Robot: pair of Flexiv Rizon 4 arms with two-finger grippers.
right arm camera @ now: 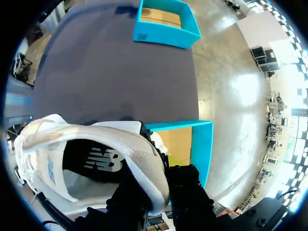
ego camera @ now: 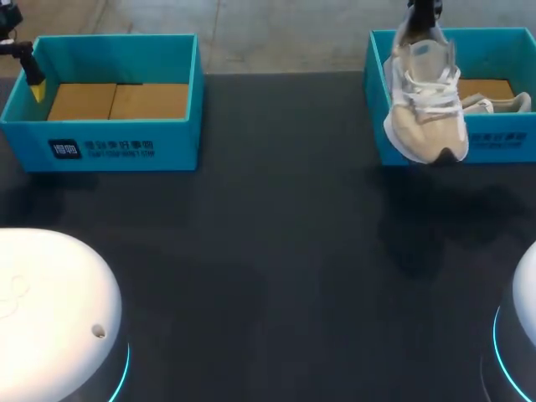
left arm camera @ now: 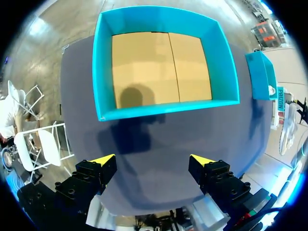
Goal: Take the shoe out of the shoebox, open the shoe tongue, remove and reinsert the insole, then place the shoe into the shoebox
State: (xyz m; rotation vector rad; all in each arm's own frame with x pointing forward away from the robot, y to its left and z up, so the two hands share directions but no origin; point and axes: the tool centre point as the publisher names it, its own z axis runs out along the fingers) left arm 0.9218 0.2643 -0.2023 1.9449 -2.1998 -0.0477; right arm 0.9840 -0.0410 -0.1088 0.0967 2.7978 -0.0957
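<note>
Your dark desk (ego camera: 276,243) carries two blue shoeboxes, well apart at its far edge. The left shoebox (ego camera: 109,146) shows only its brown cardboard floor. The right shoebox (ego camera: 502,138) has a pale second shoe (ego camera: 502,104) lying inside on its cardboard floor.

The shoe (ego camera: 427,109) you are working with, a beige and white trainer, is in the air in front of the right shoebox's near left corner, clear of the desk. Its long axis hangs close to vertical: heel up, toe down toward the desk, white laces facing the head camera. From the right wrist you look straight into its opening, and the dark insole shows inside.

The right jaws are clenched on the shoe at the heel collar. The black fingers (right arm camera: 187,185) pinch the rim from two sides, and one yellow tip shows beside the shoe.

The left jaws are released and spread wide with nothing between them. Their yellow fingertips (left arm camera: 103,159) hang over the bare desk, with the left shoebox ahead of them; in the head view they sit at that box's outer left end.
</note>
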